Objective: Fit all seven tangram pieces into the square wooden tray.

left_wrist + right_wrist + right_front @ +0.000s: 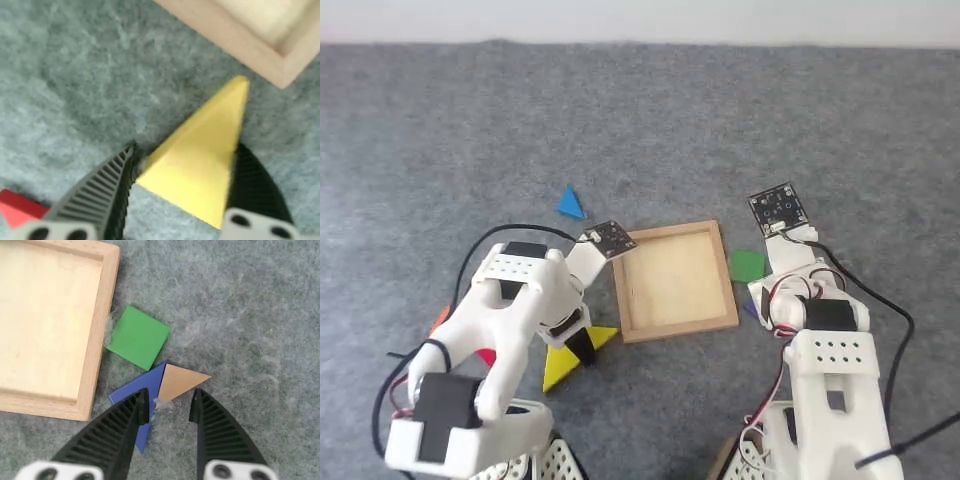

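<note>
Tray (672, 231) lies mid-desk (640, 120). Left pincer (184, 152) is closing around the yellow triangle (200, 165) off the tray's 7 o'clock corner, its tip near the rim. Right pincer (169, 400) stands part open, gripping nothing, tips astride a corner of the tan triangle (181, 381), which touches the blue piece (131, 392). Green square (138, 337) sits just beside the tray at 3 o'clock. Small blue triangle (570, 203) lies at 10 o'clock, apart
</note>
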